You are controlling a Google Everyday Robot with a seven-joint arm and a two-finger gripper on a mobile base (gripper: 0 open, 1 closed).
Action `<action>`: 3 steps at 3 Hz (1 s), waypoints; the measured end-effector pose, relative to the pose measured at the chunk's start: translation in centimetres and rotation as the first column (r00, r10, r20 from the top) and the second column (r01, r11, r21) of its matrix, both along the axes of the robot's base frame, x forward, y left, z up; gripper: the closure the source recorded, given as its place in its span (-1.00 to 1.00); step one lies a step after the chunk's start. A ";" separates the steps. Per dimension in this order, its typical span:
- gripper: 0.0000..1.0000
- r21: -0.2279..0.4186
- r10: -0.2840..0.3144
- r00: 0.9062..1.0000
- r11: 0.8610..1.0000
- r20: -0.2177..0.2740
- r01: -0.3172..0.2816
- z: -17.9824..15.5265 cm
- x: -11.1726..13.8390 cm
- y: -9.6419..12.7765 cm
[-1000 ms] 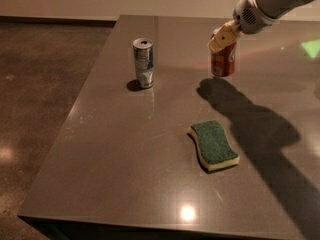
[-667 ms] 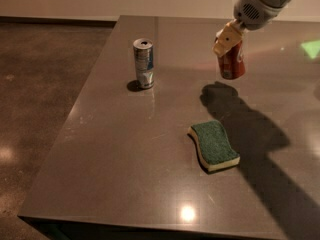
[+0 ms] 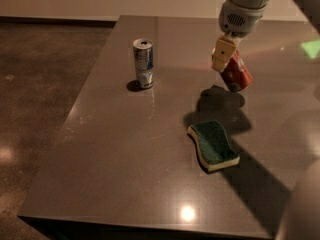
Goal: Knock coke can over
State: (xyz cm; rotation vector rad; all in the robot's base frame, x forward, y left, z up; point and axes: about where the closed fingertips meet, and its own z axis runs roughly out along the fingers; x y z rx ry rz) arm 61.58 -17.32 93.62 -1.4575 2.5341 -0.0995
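Observation:
The coke can (image 3: 237,74) is red-orange and sits at the table's right side. It is tilted, top toward the upper left and bottom toward the lower right. It hangs a little above the grey table (image 3: 125,159), and its shadow lies apart from it below. My gripper (image 3: 223,54) comes down from the top right on the grey arm. Its tan fingers (image 3: 220,53) are closed on the can's upper end.
A silver-and-blue can (image 3: 143,63) stands upright at the table's middle left. A green-and-yellow sponge (image 3: 213,145) lies flat in front of the coke can. The table's left edge drops to a brown floor (image 3: 40,109).
The gripper and the coke can have moved toward the table's front. The can has gone from nearly upright to strongly tilted.

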 end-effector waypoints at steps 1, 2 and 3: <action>0.63 -0.067 0.064 0.995 0.995 -0.077 -0.069 -1.9 0.1 0.7; 0.04 -0.107 0.110 0.987 0.987 -0.121 -0.123 -3.6 0.3 1.5; -0.47 -0.134 0.134 0.980 0.979 -0.147 -0.154 -4.6 0.2 1.9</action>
